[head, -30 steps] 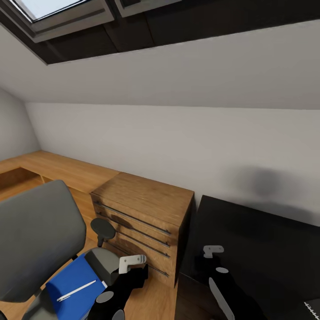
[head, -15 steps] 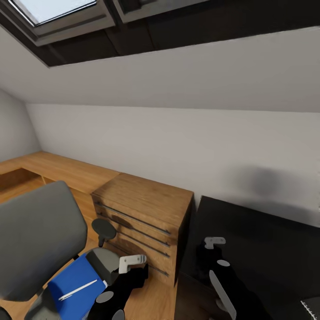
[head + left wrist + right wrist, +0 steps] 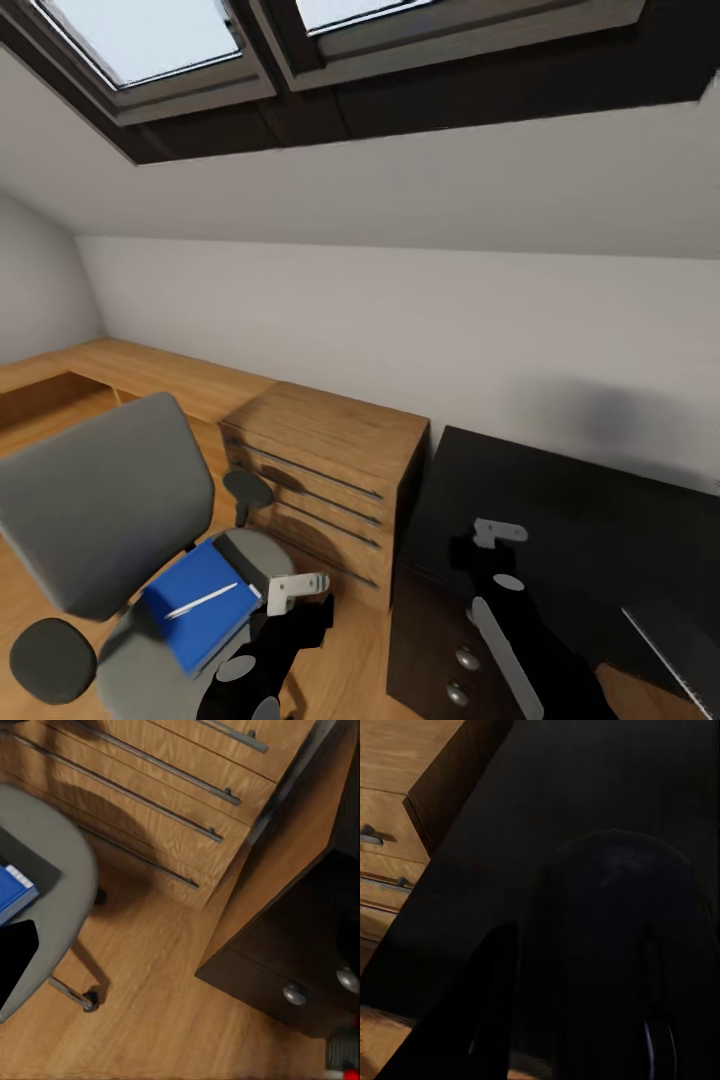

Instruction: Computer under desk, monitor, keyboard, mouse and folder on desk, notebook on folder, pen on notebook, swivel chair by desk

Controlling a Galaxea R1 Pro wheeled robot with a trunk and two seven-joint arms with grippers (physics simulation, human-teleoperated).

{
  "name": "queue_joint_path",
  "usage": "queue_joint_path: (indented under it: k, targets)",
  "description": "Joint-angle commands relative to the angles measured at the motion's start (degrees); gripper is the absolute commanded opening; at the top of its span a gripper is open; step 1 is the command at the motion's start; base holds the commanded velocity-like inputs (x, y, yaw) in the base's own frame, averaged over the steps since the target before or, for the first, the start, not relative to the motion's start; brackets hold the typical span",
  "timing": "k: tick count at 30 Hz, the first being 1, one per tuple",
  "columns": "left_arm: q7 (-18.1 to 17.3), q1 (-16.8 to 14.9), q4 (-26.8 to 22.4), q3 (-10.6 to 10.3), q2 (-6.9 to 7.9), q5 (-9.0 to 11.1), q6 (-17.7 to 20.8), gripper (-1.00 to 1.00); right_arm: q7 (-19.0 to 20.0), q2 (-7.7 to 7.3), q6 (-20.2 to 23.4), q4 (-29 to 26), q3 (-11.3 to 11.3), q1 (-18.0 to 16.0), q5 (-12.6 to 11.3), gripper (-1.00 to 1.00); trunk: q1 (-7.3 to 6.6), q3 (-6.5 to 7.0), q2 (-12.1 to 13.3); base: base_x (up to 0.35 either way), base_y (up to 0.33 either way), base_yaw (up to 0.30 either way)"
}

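The swivel chair point(image 3: 100, 510) stands at the left of the head view, grey back toward me. The blue folder point(image 3: 215, 615) lies on its seat with the pen point(image 3: 200, 601) on top. The desk point(image 3: 590, 520) with its glossy black top is at the right, its dark drawer unit point(image 3: 455, 665) below. My left gripper point(image 3: 297, 590) hangs open between the chair and the dresser, above the floor. Over the desk's near left corner, my right gripper point(image 3: 497, 533) is shut on a dark rounded thing, the mouse point(image 3: 615, 937). The folder's corner point(image 3: 13, 889) also shows.
A light wooden dresser point(image 3: 330, 465) with long bar handles stands between chair and desk, against the sloped wall. A low wooden ledge point(image 3: 140, 370) runs along the wall at left. Skylights point(image 3: 150, 35) are overhead. A slim grey-edged flat thing point(image 3: 670, 650) lies at the desk's near right.
The whole head view has shifted: more skylight, the desk's drawer front and the chair's armrest now show. My left arm keeps its pose relative to me; the right has moved a little up and to the right in the view.
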Motion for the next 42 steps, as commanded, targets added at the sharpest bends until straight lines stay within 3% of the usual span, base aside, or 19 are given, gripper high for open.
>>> queue_joint_path:
  k: [1,7,9,11,20,31,39,42]
  targets:
    - [0.6,-0.1,-0.1,-0.1,0.00,0.6,0.1,1.00,-0.5,-0.06,0.2,-0.3,0.2,0.0,-0.6,-1.00,-0.26,0.11,0.4,-0.341,0.000,0.000]
    - [0.6,-0.1,-0.1,-0.1,0.00,0.6,0.1,1.00,-1.1,-0.06,0.4,-3.3,0.2,0.6,-2.7,-1.00,-1.58,1.19,2.8,-0.093,0.000,-0.001]
    - [0.6,-0.1,-0.1,-0.1,0.00,0.6,0.1,1.00,-6.0,0.05,0.2,-3.6,0.1,0.8,-2.8,-1.00,-2.02,1.55,3.6,0.000,0.000,-0.238]
    - [0.6,-0.1,-0.1,-0.1,0.00,0.6,0.1,1.00,-6.8,0.07,0.1,-3.6,0.1,0.8,-3.1,-1.00,-2.46,1.91,4.4,0.000,0.000,-0.262]
    - [0.6,-0.1,-0.1,-0.1,0.00,0.6,0.1,1.00,-7.2,-0.04,0.1,-3.6,-1.5,0.8,-5.8,-1.00,-4.43,3.52,8.0,0.000,0.000,-0.176]
    - [0.6,-0.1,-0.1,-0.1,0.00,0.5,0.0,1.00,-7.4,-0.17,0.2,-3.7,-1.8,0.8,-6.2,-1.00,-6.85,5.53,12.4,0.000,0.000,-0.018]
    - [0.6,-0.1,-0.1,-0.2,0.00,0.5,0.0,1.00,-7.3,-0.18,0.1,-3.5,-3.2,0.8,-6.2,-1.00,-8.60,7.29,15.6,0.000,0.000,-0.219]
    - [0.6,-0.1,-0.1,-0.1,0.00,0.5,0.0,1.00,-7.2,-0.19,0.1,-3.4,-4.0,0.8,-6.3,-1.00,-8.60,7.42,15.6,0.000,0.000,-0.256]
